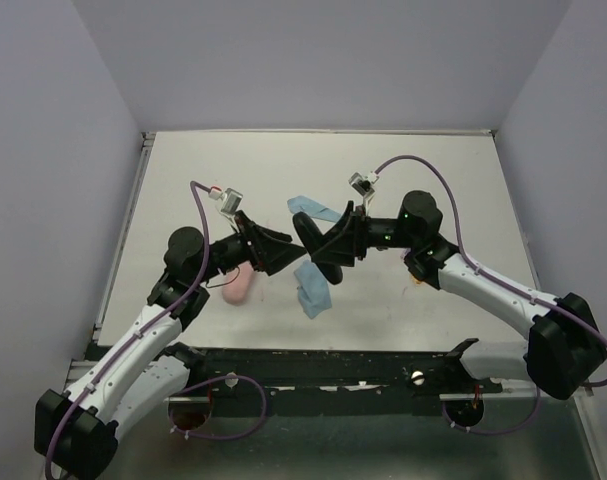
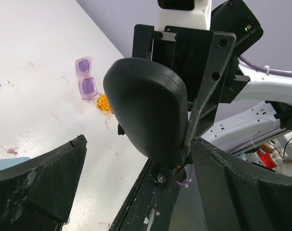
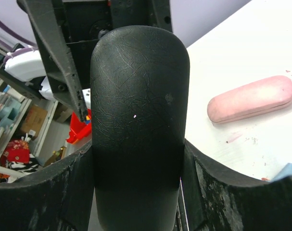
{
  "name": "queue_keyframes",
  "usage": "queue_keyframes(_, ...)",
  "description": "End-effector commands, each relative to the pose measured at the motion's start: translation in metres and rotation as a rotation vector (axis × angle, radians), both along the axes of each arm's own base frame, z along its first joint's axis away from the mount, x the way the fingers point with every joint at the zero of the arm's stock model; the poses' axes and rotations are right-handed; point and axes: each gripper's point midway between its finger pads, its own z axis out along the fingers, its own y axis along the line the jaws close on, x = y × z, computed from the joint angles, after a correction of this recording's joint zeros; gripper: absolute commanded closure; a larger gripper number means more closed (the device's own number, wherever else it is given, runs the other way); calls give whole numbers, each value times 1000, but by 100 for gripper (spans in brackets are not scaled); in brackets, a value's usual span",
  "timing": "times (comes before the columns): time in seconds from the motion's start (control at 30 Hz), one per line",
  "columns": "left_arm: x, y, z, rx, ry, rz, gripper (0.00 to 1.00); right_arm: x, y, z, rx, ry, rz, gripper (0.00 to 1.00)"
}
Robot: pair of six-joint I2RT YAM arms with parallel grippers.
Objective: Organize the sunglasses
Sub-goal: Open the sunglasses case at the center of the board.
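**While I grip the black case [image 3: 138,96], purple sunglasses [image 2: 86,79] and orange sunglasses [image 2: 103,102] lie on the surface [image 1: 433,190]**

My right end effector [image 3: 136,149] is half closed around the black case. The case's end points at my left end effector [image 2: 137,144], which gapes wide and holds nothing. Both sunglasses sit side by side near my right arm [image 1: 483,285], the orange sunglasses partly hidden by the case. A pink case [image 3: 251,98] rests by my left arm [image 1: 153,330], with two blue cloths [image 1: 311,290] near the black case.
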Motion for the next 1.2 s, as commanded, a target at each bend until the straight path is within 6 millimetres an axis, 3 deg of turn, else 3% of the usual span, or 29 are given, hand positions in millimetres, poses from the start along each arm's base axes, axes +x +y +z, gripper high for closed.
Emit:
queue_keyframes(0.0, 4, -7, 25, -52, -45, -19, 1, -11, 6, 11, 41, -22, 70, 76)
queue_keyframes(0.43, 1, -15, 28, -58, -99, -88, 2, -11, 17, 9, 43, -24, 82, 77)
queue_keyframes(0.73, -10, -17, 24, -58, -167, -146, 23, -18, 18, 18, 85, -27, 115, 78)
queue_keyframes(0.9, -11, -19, 23, -54, -199, -166, 56, -24, 17, 22, 103, -9, 155, 80)
queue_keyframes(0.97, -14, -18, 18, -35, -242, -178, 62, -27, 16, 27, 115, -10, 171, 81)
queue_keyframes(1.03, -13, -16, 10, 1, -278, -167, 66, -32, 14, 33, 125, -16, 194, 83)
queue_keyframes(1.17, -17, -12, -4, 89, -358, -171, 66, -41, 10, 43, 138, -17, 214, 96)
